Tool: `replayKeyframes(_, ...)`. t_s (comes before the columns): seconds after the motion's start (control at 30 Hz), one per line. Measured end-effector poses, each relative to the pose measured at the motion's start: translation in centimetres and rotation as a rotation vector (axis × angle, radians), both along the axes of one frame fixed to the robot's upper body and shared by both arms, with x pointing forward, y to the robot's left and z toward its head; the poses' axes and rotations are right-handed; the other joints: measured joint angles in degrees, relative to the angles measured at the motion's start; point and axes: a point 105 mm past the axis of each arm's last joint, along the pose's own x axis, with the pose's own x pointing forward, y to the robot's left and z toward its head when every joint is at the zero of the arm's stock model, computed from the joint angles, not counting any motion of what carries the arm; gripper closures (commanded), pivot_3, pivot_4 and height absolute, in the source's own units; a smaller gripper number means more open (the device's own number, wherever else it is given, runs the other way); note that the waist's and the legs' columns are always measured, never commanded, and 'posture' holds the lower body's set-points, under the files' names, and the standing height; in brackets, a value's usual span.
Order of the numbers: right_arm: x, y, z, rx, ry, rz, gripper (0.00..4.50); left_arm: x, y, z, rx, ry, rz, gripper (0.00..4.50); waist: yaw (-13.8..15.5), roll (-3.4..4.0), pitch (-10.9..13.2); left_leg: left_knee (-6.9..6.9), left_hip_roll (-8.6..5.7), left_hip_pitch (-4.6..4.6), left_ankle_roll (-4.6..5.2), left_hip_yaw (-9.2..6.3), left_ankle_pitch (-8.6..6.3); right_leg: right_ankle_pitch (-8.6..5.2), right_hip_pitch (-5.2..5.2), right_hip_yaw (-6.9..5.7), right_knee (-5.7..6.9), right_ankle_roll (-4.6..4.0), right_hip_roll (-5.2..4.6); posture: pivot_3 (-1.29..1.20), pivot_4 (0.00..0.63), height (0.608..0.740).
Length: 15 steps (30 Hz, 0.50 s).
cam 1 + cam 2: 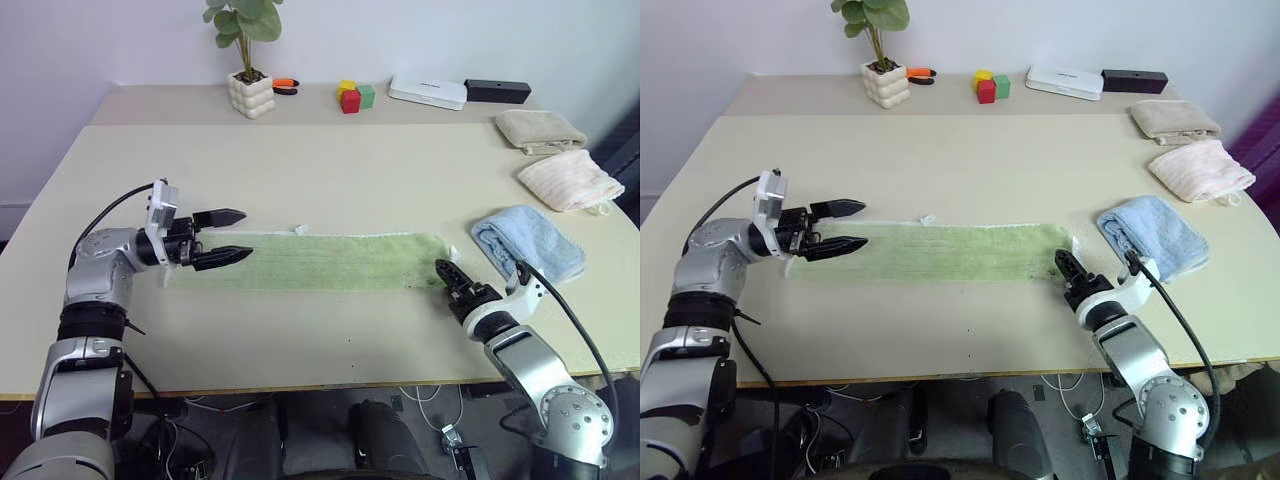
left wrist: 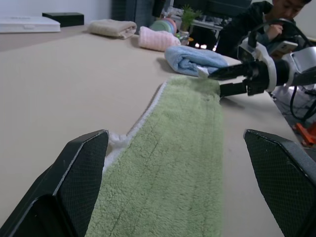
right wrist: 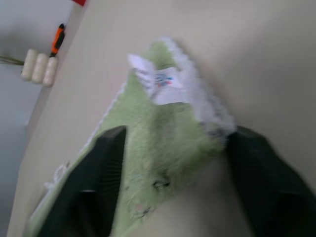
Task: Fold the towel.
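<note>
A beige table [image 1: 330, 170] stretches before me against a pale wall, carrying one potted plant [image 1: 248, 60] at the back and three folded cloths on the right: beige [image 1: 540, 130], pink [image 1: 570, 180] and light blue [image 1: 528, 240]. One green towel [image 1: 330, 262], fuzzy terry with whitish edging and a white tag [image 3: 160, 81] at its right corner, lies flat as a narrow strip running left to right between my hands. My left gripper [image 1: 228, 236] hangs spread wide above the towel's left end, grasping nothing, while my right gripper [image 3: 173, 168] straddles the right corner with its fingers [image 3: 101, 177] part-closed either side of the cloth, not clamped.

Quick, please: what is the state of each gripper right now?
Left gripper: open, holding nothing, at the green towel's left end.
Right gripper: closing around the towel's right end.
</note>
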Motion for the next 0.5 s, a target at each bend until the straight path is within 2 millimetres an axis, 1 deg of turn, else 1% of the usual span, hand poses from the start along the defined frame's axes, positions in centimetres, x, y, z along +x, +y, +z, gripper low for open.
replayKeyframes(0.03,0.2,0.0,-0.1,0.002,0.004,-0.004,3.13,0.0,0.0,0.0,0.001,-0.001,0.000,0.00,0.0,0.00,0.0,0.00,0.01,0.00,0.00,0.00,0.00,0.00,-0.01,0.00,0.00,0.00,0.01,0.00,0.150,0.735)
replayKeyframes(0.1,0.7,0.1,0.2,-0.004,-0.013,-0.002,4.10,-0.2,0.0,-0.2,0.004,-0.001,0.005,0.00,-0.1,-0.02,0.0,-0.01,0.02,0.01,0.01,0.00,0.00,0.00,-0.01,0.00,0.00,0.00,0.02,0.00,0.150,0.735)
replayKeyframes(0.13,1.0,0.2,0.5,-0.012,-0.028,0.001,4.46,-0.3,0.0,-0.3,0.006,0.000,0.008,0.00,0.0,-0.03,0.0,-0.01,0.02,0.00,0.01,0.00,0.00,0.00,-0.01,0.00,0.00,0.00,0.02,0.00,0.150,0.735)
replayKeyframes(0.23,1.3,-0.3,0.5,-0.059,-0.031,0.001,4.46,-0.4,0.2,-0.6,0.006,0.003,0.022,0.00,0.3,-0.09,-0.1,0.01,0.01,0.00,0.01,0.01,0.00,0.00,0.01,0.00,0.00,0.00,-0.01,0.00,0.150,0.735)
replayKeyframes(0.3,1.5,-1.1,0.6,-0.127,-0.033,0.009,4.46,-0.5,0.3,-0.8,0.006,0.009,0.033,0.00,0.4,-0.09,-0.1,0.07,-0.04,-0.01,0.01,0.03,-0.01,0.00,0.03,0.00,-0.01,0.00,-0.06,0.00,0.150,0.735)
replayKeyframes(0.4,1.8,-3.3,1.3,-0.325,-0.037,0.023,4.46,-0.4,0.4,-0.8,0.003,0.006,0.045,0.00,0.4,-0.07,0.0,0.09,-0.07,-0.03,0.04,0.03,-0.02,0.00,0.03,0.00,-0.02,0.00,-0.10,0.00,0.150,0.735)
replayKeyframes(0.5,2.1,-4.1,2.2,-0.465,-0.066,0.066,4.46,-0.3,0.5,-0.6,0.003,-0.012,0.056,0.00,0.3,-0.07,0.0,0.05,-0.03,-0.03,0.05,0.01,-0.02,0.00,0.00,0.00,-0.02,0.00,-0.02,0.00,0.150,0.735)
